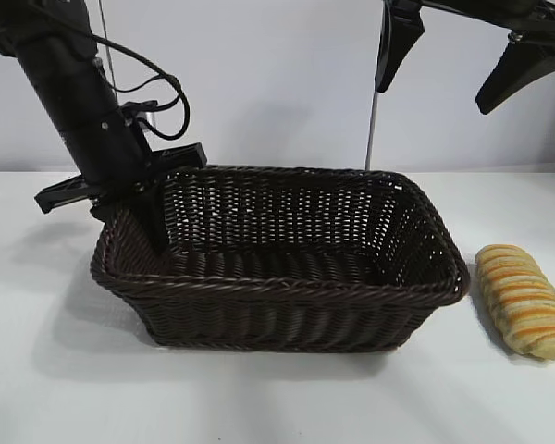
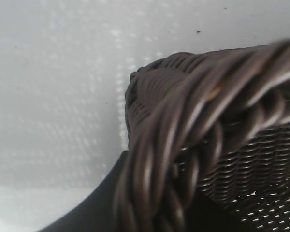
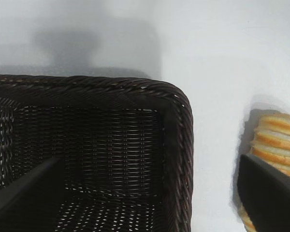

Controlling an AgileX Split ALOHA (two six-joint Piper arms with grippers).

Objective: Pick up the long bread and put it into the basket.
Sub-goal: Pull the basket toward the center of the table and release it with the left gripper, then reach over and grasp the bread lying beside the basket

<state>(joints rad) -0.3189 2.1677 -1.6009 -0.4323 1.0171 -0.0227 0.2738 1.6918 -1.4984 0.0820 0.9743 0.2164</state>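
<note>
A white table (image 1: 259, 398) carries the wicker basket (image 1: 287, 305); the long bread (image 1: 524, 301) lies just beside the basket's right end.

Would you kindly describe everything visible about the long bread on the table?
The long bread is an oblong pale-yellow loaf with rounded ends and orange-brown ridged stripes running crosswise. It lies flat on the white table, at a slant, just outside the short end of the basket on the right arm's side, apart from its rim. Nothing grips it; the open right gripper hangs above.
</note>
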